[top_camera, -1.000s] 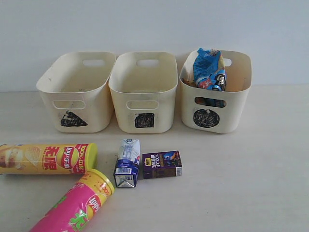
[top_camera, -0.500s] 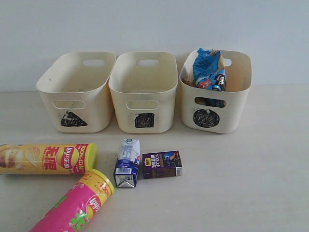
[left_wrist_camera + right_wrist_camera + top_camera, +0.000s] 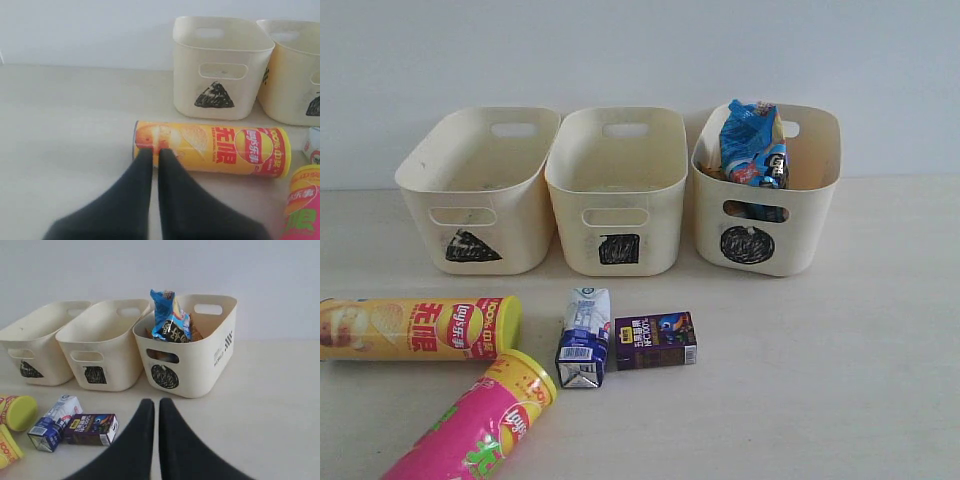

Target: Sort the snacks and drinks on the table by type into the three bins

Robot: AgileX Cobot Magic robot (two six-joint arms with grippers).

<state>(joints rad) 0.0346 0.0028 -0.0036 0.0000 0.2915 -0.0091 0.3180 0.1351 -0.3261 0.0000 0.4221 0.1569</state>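
Left gripper (image 3: 155, 154) and right gripper (image 3: 153, 404) are hanging closed, empty. Blue bag (image 3: 753, 140) is sitting sorted in the back-right bin (image 3: 810, 215). Yellow can (image 3: 420, 328), pink can (image 3: 480, 425), white carton (image 3: 584, 337) and purple carton (image 3: 656, 341) are lying along the front edge, awaiting bins.

Lab-like test setup: bare beige table (image 3: 880, 400), blank wall (image 3: 640, 50).

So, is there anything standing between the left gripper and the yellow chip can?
Nothing visible does. In the left wrist view the left gripper, jaws together, points at the yellow chip can lying on the table, with no object between them.
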